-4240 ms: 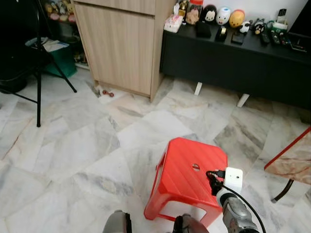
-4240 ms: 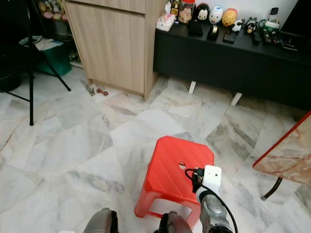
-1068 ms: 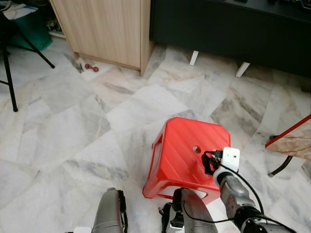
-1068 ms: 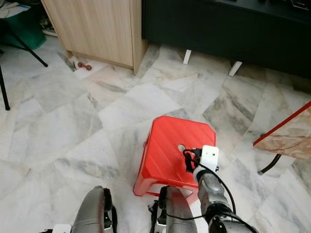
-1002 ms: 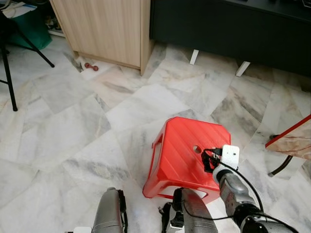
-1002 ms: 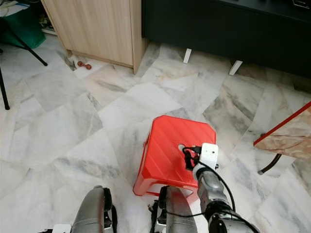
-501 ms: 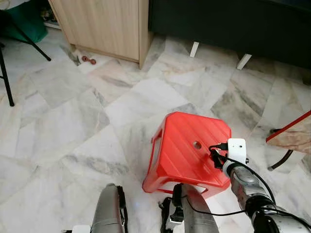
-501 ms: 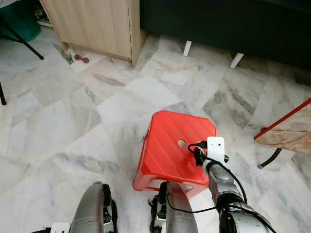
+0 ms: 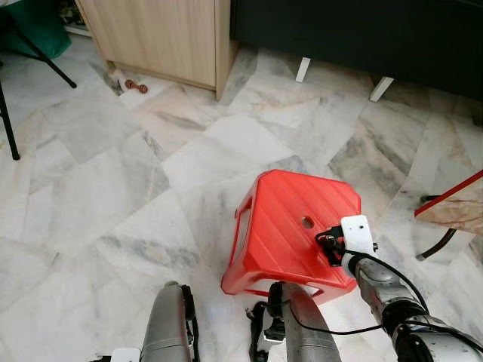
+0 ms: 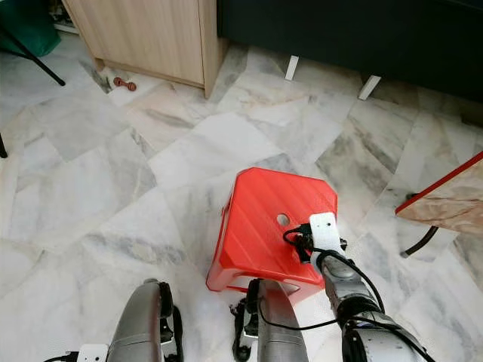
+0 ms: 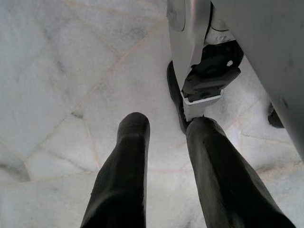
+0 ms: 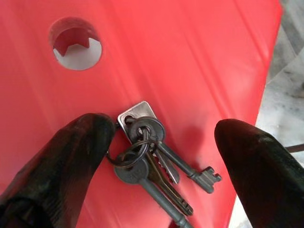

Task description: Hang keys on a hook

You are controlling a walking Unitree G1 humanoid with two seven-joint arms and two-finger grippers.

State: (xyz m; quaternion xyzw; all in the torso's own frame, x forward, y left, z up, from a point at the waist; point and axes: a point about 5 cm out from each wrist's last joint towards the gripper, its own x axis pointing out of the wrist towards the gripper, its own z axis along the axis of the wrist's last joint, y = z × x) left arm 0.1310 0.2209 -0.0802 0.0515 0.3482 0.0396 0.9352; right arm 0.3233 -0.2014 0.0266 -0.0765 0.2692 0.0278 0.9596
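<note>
The small bunch of dark metal keys (image 12: 154, 164) is lying flat on top of the red plastic stool (image 12: 190, 61), not far from the round hole (image 12: 76, 42) in the seat. They're all hanging off one thin wire ring, along with a little silver rectangular tag sitting at the end nearest the hole. The keys are fanning out away from that tag: one's an old-style key with a notched bit pointing off toward the stool's edge, the others are longer and overlapping each other. Nothing is lifting them, they're just resting on the plastic.
</note>
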